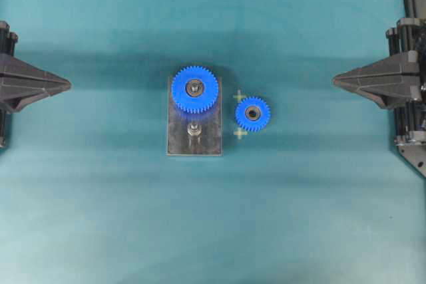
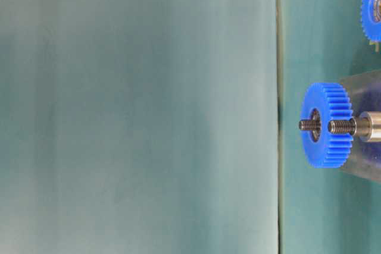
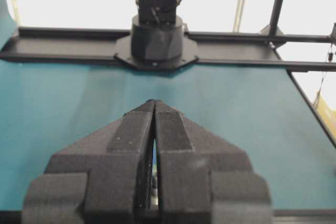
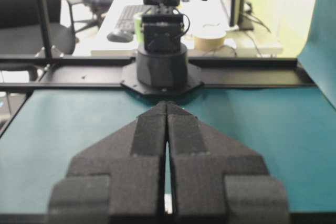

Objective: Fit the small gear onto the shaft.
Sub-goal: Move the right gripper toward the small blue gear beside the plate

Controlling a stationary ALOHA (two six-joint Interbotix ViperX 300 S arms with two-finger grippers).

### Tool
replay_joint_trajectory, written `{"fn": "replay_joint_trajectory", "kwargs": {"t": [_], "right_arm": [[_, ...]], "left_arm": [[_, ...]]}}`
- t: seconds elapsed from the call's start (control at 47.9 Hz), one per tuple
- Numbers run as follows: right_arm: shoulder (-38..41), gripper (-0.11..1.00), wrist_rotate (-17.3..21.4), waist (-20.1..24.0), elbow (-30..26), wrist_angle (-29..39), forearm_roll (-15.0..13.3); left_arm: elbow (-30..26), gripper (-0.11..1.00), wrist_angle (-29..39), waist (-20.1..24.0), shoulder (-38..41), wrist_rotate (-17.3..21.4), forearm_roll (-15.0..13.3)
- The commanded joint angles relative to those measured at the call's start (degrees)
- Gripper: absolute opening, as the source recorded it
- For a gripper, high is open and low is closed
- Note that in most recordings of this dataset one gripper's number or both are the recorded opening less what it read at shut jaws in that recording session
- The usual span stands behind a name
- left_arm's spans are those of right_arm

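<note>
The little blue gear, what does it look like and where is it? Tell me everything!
The small gear is bright blue, looks like plastic, and has teeth all around its rim. In its middle sits a silver ring with a dark hole. It lies flat on the teal table, between two pale cross marks, just right of the grey plate in the overhead view. Nothing grips it, and it is not on the shaft.

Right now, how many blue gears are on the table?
2. The larger gear sits on the grey plate, above the bare shaft; the small gear lies on the cloth just right of the plate.
</note>
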Motion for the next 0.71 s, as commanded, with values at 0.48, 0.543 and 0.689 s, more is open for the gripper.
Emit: {"fn": "replay_joint_trajectory", "kwargs": {"t": [0.48, 0.543, 0.689], "right_arm": [[13.1, -0.03, 8.2, -3.6, -9.3, 33.6, 10.4], [16.3, -0.03, 8.2, -4.3, -11.2, 37.0, 10.3], [23.4, -0.03, 8.2, -6.3, -14.9, 42.5, 9.8]], "left_arm": [[-6.2, 0.00, 8.1, -0.3, 15.6, -1.6, 0.6], [-6.8, 0.00, 8.9, 0.0, 17.1, -0.6, 0.6], [-6.8, 0.00, 9.4, 0.4, 18.2, 0.9, 0.5]]}}
